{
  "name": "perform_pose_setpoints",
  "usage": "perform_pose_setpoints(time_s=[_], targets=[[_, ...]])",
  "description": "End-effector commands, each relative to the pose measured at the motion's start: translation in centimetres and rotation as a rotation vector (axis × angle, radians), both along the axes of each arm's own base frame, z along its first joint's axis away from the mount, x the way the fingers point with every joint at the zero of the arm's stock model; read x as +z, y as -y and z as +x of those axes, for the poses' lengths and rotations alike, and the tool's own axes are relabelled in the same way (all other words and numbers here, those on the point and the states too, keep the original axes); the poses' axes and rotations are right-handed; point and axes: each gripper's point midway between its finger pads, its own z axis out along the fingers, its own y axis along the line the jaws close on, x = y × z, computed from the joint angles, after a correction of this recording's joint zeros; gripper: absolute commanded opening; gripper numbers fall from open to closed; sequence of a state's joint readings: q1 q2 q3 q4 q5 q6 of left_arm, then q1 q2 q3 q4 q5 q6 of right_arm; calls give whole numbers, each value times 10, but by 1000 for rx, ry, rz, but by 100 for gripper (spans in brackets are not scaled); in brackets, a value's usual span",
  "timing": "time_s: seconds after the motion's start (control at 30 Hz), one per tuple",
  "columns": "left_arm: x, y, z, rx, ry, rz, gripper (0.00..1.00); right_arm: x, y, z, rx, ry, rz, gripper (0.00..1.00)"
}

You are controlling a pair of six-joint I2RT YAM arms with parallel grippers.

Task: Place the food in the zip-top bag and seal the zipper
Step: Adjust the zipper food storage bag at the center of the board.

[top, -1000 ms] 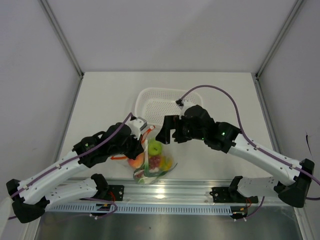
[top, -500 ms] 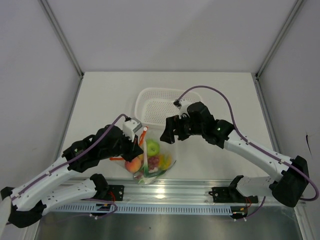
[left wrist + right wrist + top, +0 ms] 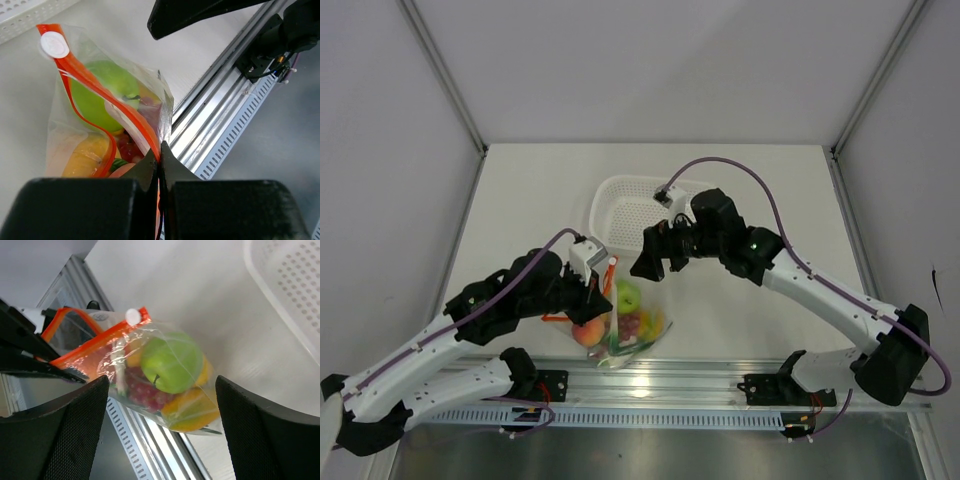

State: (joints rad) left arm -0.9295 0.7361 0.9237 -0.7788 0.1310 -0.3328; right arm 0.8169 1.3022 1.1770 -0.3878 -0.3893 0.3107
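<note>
The clear zip-top bag (image 3: 628, 322) sits at the table's near edge, its bottom over the metal rail. Through the plastic I see the food: a green apple (image 3: 172, 362), dark red grapes (image 3: 145, 390) and an orange (image 3: 192, 410). The red-orange zipper (image 3: 102, 92) runs up to a white slider (image 3: 55, 45) at its far end. My left gripper (image 3: 160, 148) is shut on the zipper's near end, pinching the strip between its fingertips. Just above and behind the bag, my right gripper (image 3: 646, 262) hangs open, and the bag shows between its fingers (image 3: 75, 430) untouched.
A white perforated basket (image 3: 630, 205) stands behind the bag, close under the right wrist. The metal rail (image 3: 650, 385) with the arm bases runs along the near edge. Grey walls enclose the table at the back and on both sides.
The right gripper has swung slightly back and left above the bag, its jaws a little narrower. The left gripper has kept its pinch on the zipper and risen slightly.
</note>
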Motion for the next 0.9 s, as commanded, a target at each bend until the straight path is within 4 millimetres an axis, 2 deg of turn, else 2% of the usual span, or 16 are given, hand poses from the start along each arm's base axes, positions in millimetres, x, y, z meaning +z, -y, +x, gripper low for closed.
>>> perform_pose_setpoints(time_s=[0.0, 0.2, 0.27, 0.33, 0.37, 0.53, 0.6, 0.67, 0.7, 0.8, 0.87], targets=[[19, 11, -7, -80, 38, -82, 1, 21, -12, -11, 183, 72, 81, 89], [26, 6, -12, -101, 69, -101, 1, 8, -7, -15, 362, -10, 150, 95], [24, 6, -15, -112, 67, -104, 1, -3, -8, -16, 414, -10, 128, 95], [24, 6, -14, -112, 67, -104, 0, -5, -10, -15, 457, 6, 129, 94], [23, 6, -14, -110, 65, -102, 1, -14, -11, -11, 456, -20, 116, 93], [18, 11, -14, -118, 37, -93, 0, -6, -23, 5, 475, -26, 160, 90], [18, 12, -15, -116, 28, -101, 1, -6, -24, 11, 450, -37, 138, 85], [14, 9, -6, -55, 32, -89, 1, -6, -22, 23, 359, -17, 100, 83], [8, 7, -2, -11, 14, -75, 0, -5, -18, 37, 265, 24, 56, 84], [-17, -2, 13, 96, -28, 38, 1, 2, -3, 62, 63, 36, -28, 81], [-29, -6, 17, 138, -54, 89, 1, 17, 1, 66, -10, 14, -34, 80]])
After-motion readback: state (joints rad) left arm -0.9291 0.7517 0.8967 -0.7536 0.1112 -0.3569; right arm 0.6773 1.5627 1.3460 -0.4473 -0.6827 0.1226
